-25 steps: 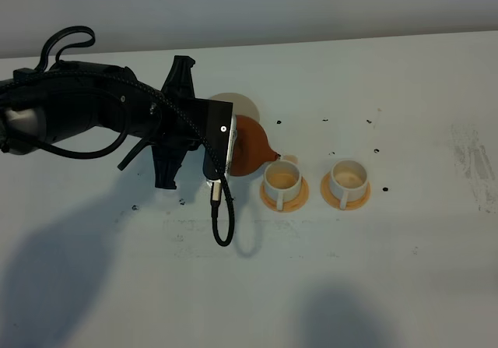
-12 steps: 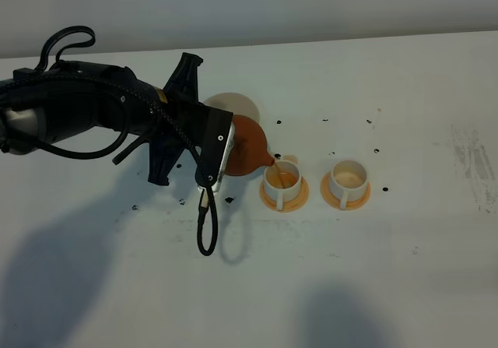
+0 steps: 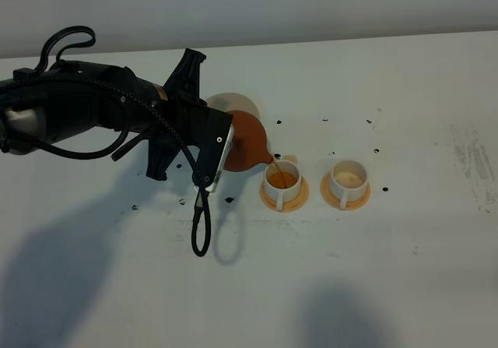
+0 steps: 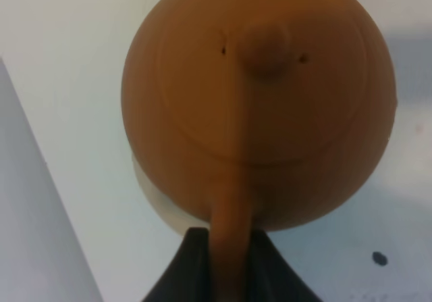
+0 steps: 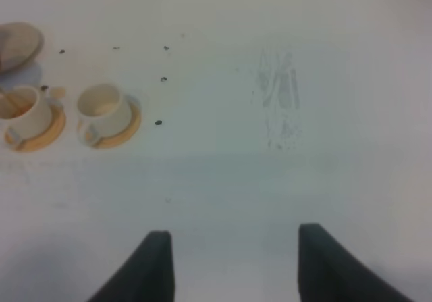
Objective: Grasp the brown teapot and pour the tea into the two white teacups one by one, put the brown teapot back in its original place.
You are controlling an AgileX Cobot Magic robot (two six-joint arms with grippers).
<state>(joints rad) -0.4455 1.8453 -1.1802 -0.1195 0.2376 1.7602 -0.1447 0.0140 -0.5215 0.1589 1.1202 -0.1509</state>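
My left gripper (image 3: pixel 227 144) is shut on the loop handle of the brown teapot (image 3: pixel 249 141) and holds it tilted, spout down, over the left white teacup (image 3: pixel 282 180). A thin stream of tea runs into that cup, which holds amber tea. In the left wrist view the teapot (image 4: pixel 260 99) fills the frame, its handle between the black fingers (image 4: pixel 182 275). The right white teacup (image 3: pixel 348 177) looks empty on its orange saucer (image 3: pixel 348 200). The cream saucer (image 3: pixel 229 102) lies behind the teapot, partly hidden. My right gripper (image 5: pixel 233 261) is open and empty; both cups (image 5: pixel 100 107) lie far from it.
A black cable loop (image 3: pixel 201 231) hangs from the left wrist above the white table (image 3: pixel 389 270). Small dark specks dot the table around the cups. A faint scuffed patch (image 3: pixel 471 161) marks the right side.
The left wrist has rolled further and the teapot has tipped more. A stream of tea now falls into the left cup, which has filled. The cable loop has swung left.
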